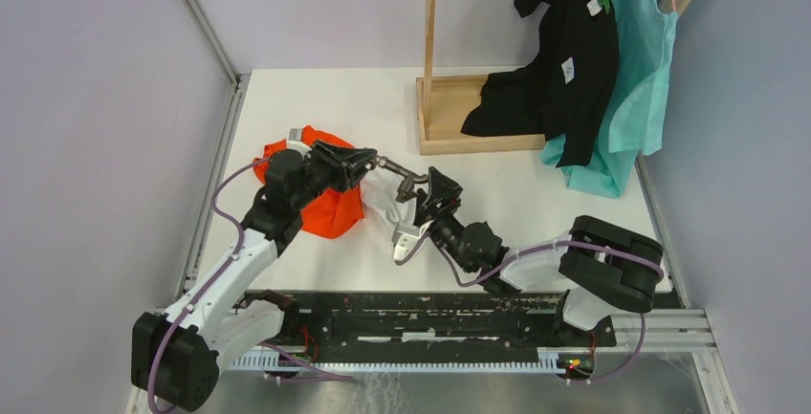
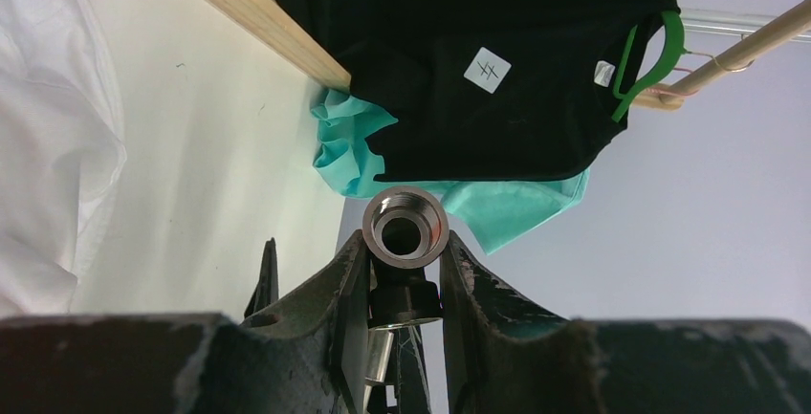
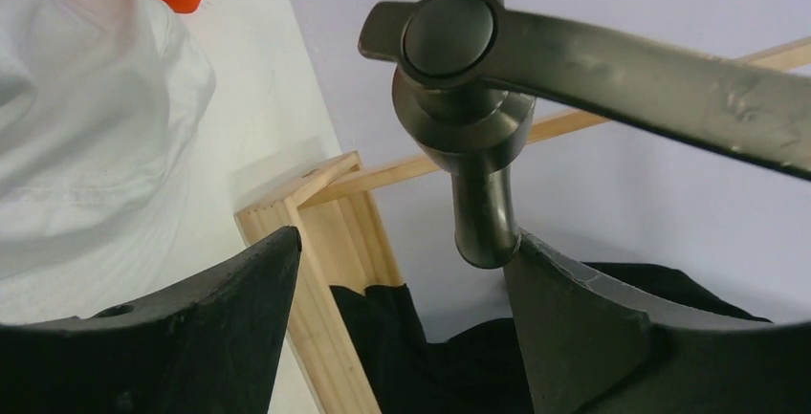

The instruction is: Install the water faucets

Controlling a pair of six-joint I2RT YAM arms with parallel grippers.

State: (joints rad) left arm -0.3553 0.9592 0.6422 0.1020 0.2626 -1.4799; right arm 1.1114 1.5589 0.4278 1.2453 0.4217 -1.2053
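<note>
The left gripper is clamped on the faucet's ring-shaped end, held between its fingertips. The right gripper is apart, with the spout pipe touching one finger. Likely the joining step; next, the right gripper closes on the pipe and aligns it.

The water faucet in the left pincer spans mid-frame; open bench lies upper left; wooden stand and shirts block upper right.

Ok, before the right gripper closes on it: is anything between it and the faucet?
Nothing visible does. The water faucet hangs at the open right gripper, its pipe against one finger. The left gripper is shut on it from the other side.
</note>
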